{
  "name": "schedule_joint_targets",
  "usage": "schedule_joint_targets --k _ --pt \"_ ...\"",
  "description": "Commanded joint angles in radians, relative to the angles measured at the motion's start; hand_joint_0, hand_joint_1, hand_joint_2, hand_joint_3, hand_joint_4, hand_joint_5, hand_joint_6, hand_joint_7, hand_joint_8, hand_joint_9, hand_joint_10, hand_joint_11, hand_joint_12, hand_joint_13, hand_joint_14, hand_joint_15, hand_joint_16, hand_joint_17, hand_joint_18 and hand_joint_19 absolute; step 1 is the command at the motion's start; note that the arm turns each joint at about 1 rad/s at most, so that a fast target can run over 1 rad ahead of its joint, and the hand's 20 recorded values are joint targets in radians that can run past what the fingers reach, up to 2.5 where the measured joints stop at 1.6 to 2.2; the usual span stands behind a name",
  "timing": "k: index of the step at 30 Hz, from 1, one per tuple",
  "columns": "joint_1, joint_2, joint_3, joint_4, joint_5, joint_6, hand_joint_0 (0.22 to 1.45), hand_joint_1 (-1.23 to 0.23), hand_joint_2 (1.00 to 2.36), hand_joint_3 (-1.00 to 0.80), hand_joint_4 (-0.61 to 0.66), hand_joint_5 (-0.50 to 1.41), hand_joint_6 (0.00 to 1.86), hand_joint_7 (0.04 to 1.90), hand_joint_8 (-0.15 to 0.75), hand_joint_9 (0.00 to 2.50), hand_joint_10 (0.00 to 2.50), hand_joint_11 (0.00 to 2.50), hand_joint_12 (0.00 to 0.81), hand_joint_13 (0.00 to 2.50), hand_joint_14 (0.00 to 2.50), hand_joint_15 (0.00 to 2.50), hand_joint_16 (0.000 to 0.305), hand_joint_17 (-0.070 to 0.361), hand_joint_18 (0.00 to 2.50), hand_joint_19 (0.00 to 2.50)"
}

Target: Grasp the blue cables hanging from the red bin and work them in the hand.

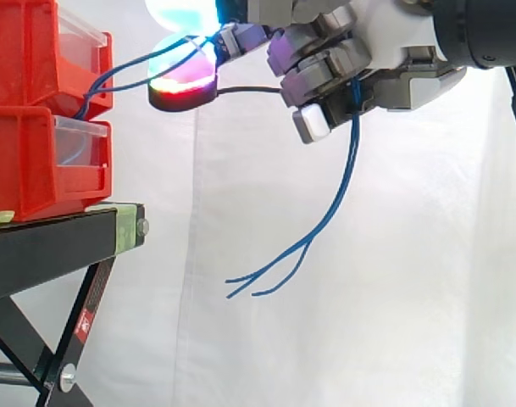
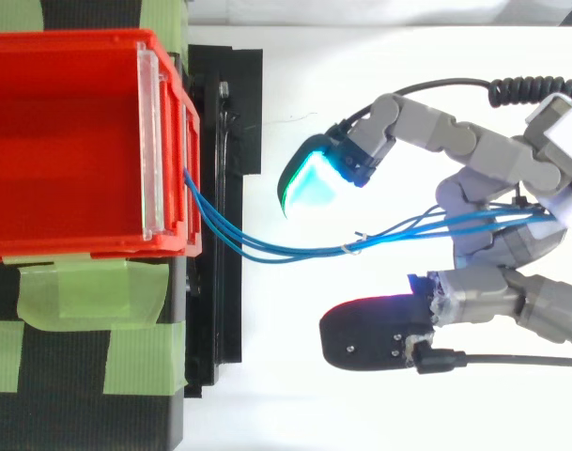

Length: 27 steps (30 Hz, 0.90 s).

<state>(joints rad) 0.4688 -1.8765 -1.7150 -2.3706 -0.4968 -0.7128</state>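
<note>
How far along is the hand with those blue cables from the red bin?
Done: the grasp. The hand has its fingers curled round the blue cables. In hand: the cables stretch from the lower red bin to the hand, loose ends dangling beneath. Left: working them between the fingers.

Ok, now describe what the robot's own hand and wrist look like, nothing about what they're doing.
The hand is built of blocky grey segments on a white palm shell. Its fingertip pads are thick and rounded: one glows green and cyan, another shows a black back with small screws and a faint magenta glow at its edge. The wrist is a dark, rounded cylinder.
</note>
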Motion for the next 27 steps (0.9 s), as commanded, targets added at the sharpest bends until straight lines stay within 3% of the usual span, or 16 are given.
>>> schedule_joint_targets --k 1,13,16,18,27 --pt "0.005 -0.001 0.0 -0.01 0.001 0.001 0.99 -0.62 1.01 -0.75 0.26 0.25 0.01 1.25 0.58 1.71 2.5 2.5 0.706 2.1 2.5 2.15 0.21 0.158 2.5 0.77" --pt "0.019 0.0 0.0 -0.022 0.003 0.019 0.95 -0.63 1.01 -0.77 0.26 0.25 0.01 1.25 0.58 1.71 2.5 2.5 0.706 2.1 2.5 2.15 0.21 0.158 2.5 0.77" --pt "0.019 0.0 0.0 -0.022 0.003 0.026 0.99 -0.62 1.01 -0.68 0.26 0.25 0.01 1.25 0.58 1.71 2.5 2.5 0.706 2.1 2.5 2.15 0.21 0.158 2.5 0.77" --pt "0.021 -0.001 0.0 -0.022 0.003 0.027 1.04 -0.61 1.02 -0.51 0.26 0.26 0.01 1.25 0.58 1.71 2.5 2.5 0.706 2.1 2.5 2.15 0.21 0.158 2.5 0.77" --pt "0.022 -0.001 0.0 -0.022 0.003 0.027 1.05 -0.6 1.02 -0.34 0.25 0.27 0.01 1.26 0.58 1.71 2.5 2.5 0.706 2.1 2.5 2.15 0.21 0.158 2.5 0.77"
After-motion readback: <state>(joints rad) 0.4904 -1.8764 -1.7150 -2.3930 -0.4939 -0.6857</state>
